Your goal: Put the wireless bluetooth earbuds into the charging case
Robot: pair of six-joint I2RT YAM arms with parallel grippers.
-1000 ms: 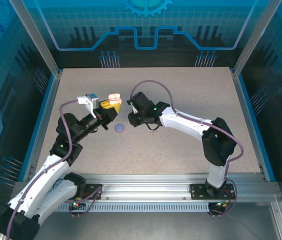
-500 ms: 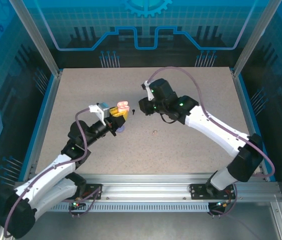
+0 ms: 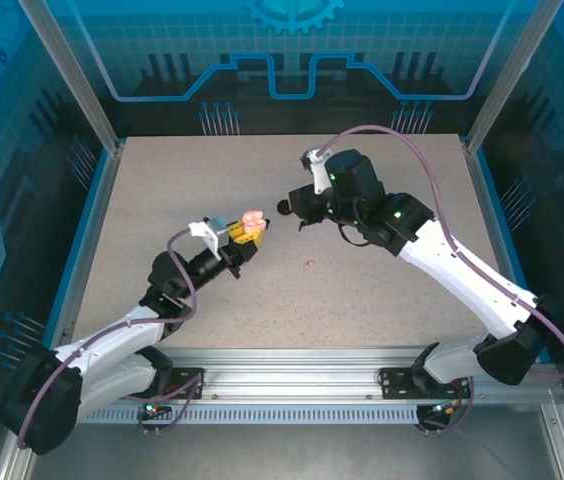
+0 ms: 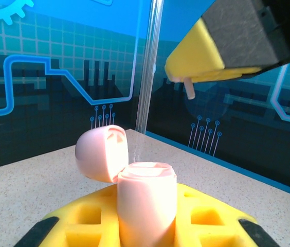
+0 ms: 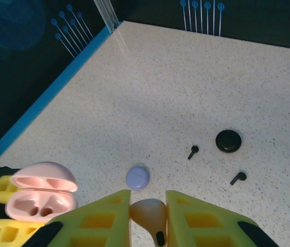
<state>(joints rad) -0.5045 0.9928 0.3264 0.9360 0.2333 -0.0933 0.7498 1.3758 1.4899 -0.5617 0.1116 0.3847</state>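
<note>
Both arms have shifted since a second ago: the right arm has swung out from the middle and raised its wrist, and the left arm has carried its load toward the centre and lowered it to meet it. Now the left gripper [image 3: 243,234] is clamped on the body of the pink case [image 4: 146,200], which sits upright with its lid hinged back and both sockets bare. The right gripper [image 3: 287,207] is pinched narrow on a pink bud [image 5: 150,212], held by the bulb between the yellow fingers. In the left wrist view the stem pokes down free, above and to the side of the case mouth, well short of it. Down on the table [image 5: 268,72] lie a shut lilac case [image 5: 137,177], a black case [image 5: 228,140] and two black buds [image 5: 193,151], apart from one another. I judge the bud to be feather-light, hard and glossy, so it could twist or squirt out of a loose pinch. The bulb is the right place to hold it, leaving the stem clear to enter a socket. The case looks light and smooth too, and its thin hinge is the fragile part. Gripping it low on the body seems right, as that keeps the fingers off the lid and the mouth open.
</note>
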